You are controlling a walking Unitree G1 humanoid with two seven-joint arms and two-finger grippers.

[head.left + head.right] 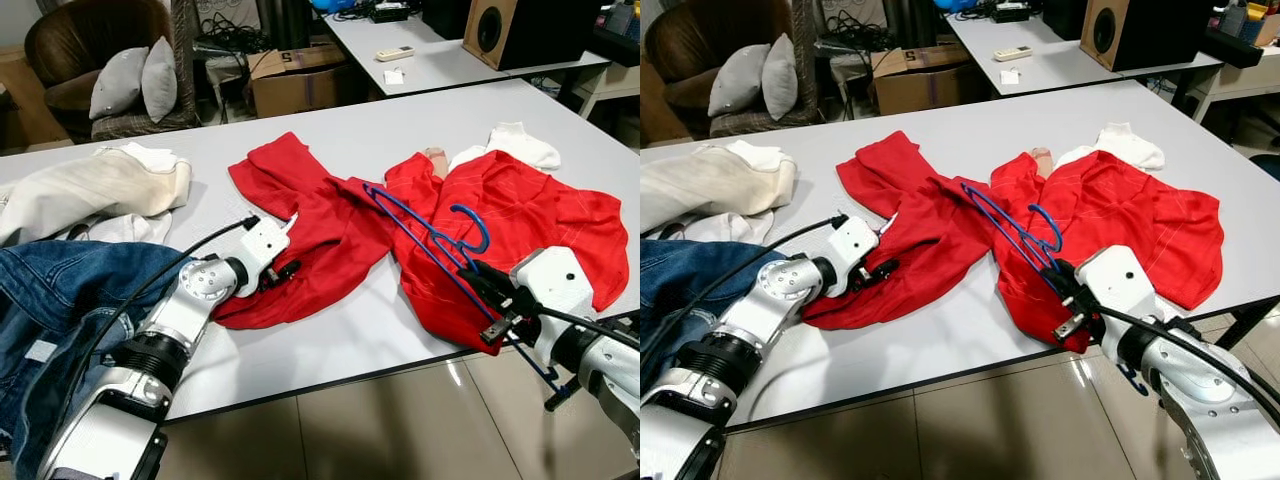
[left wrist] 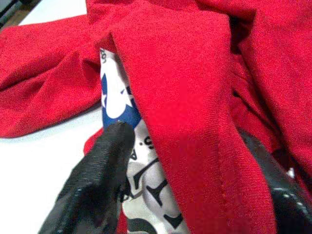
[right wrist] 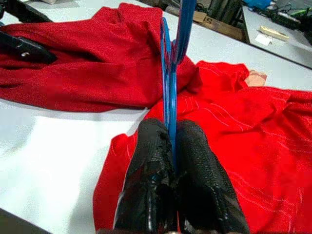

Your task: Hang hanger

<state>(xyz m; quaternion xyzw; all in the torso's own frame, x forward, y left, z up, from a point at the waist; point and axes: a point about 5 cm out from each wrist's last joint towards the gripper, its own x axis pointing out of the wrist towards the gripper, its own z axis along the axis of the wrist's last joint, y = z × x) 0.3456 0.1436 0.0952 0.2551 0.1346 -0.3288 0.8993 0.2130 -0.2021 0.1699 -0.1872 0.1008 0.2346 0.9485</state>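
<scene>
A blue wire hanger is pinched between the two black fingers of the right end effector, which hangs over the near edge of the white bench. The fingers are closed tight on the hanger's thin wire, near its middle. The hanger is tilted, its hook curling up above a red shirt spread on the right side of the bench, and its far end reaches toward the middle, where that shirt meets a second red garment.

The left end effector is at the near edge of this second red garment — its fingers are parted around a fold of the red cloth, one on each side. In the left wrist view a white printed label with a blue patch lies against the nearer finger, tucked under the red fold. Whether the fingers actually press the cloth I cannot tell.

Behind the right red shirt a white cloth lies bunched, touching its far edge. On the left of the bench lie a cream garment and, nearer the robot, blue jeans hanging over the front edge.

Beyond the bench stand a wicker armchair with two grey cushions, a cardboard box, and a second white table carrying a remote control and a wooden speaker.
</scene>
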